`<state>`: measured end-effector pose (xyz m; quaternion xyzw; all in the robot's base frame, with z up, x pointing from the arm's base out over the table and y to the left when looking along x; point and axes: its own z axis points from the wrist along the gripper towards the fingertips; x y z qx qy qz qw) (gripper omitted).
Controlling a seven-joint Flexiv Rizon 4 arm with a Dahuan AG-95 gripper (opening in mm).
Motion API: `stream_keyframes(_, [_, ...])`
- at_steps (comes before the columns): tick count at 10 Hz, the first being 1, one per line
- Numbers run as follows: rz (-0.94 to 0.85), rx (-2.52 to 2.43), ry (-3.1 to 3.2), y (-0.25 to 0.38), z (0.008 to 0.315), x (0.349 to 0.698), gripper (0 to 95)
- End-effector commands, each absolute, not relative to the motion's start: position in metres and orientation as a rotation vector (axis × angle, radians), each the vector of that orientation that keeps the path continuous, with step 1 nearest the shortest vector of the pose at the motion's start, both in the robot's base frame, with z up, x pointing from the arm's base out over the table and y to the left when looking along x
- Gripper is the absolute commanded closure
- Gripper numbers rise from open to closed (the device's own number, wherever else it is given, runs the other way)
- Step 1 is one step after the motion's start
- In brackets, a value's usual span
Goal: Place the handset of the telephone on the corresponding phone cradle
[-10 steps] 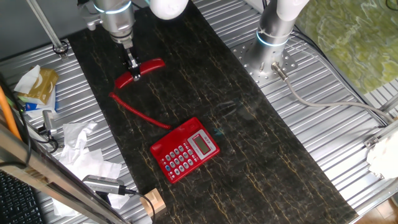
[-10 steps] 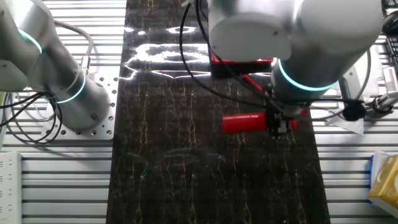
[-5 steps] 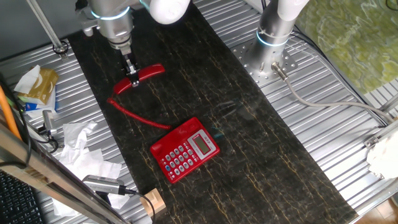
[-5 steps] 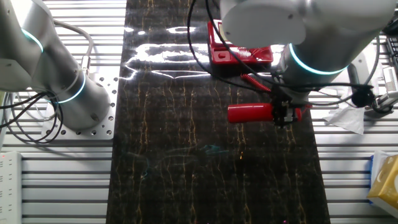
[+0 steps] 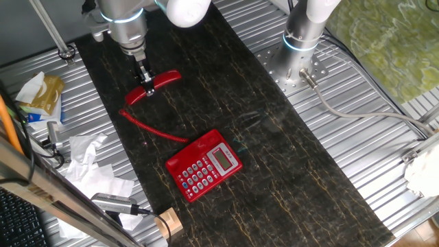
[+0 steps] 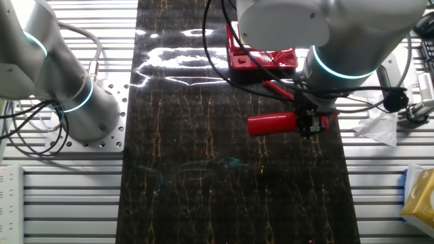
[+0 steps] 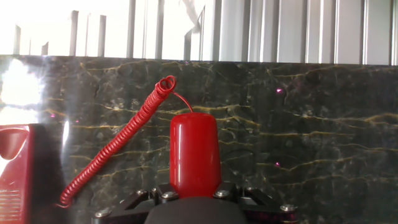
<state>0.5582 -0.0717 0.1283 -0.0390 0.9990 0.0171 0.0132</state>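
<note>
Glossy red plastic handset [image 5: 153, 84] looks light, stiff and slippery; my two-finger gripper [image 5: 147, 87] is clamped mid-length above the dark mat, its coiled red cord [image 7: 118, 149] trailing toward the squarish red telephone [image 5: 204, 165].

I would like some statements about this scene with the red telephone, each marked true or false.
1. The tool is shut on the slim glossy red plastic handset. True.
2. The handset already lies in the long recessed phone cradle of the squarish red telephone base. False: it is held apart from the base, and the cradle holds nothing.
3. A coiled red cord runs from the handset toward the base. True.
4. The small pale rectangular display of the base is covered by the handset. False: the display is in plain sight beside the grey-white buttons.
5. The base stands on the ribbed metal surface. False: it stands on the dark marbled mat.
</note>
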Motion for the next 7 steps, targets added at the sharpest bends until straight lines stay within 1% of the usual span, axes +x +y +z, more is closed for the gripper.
stream_keyframes(1, [0.046,-0.111,3.106,-0.072,0.128,0.559,95.0])
stream_keyframes(7, [0.04,-0.091,3.128,-0.072,0.128,0.559,95.0])
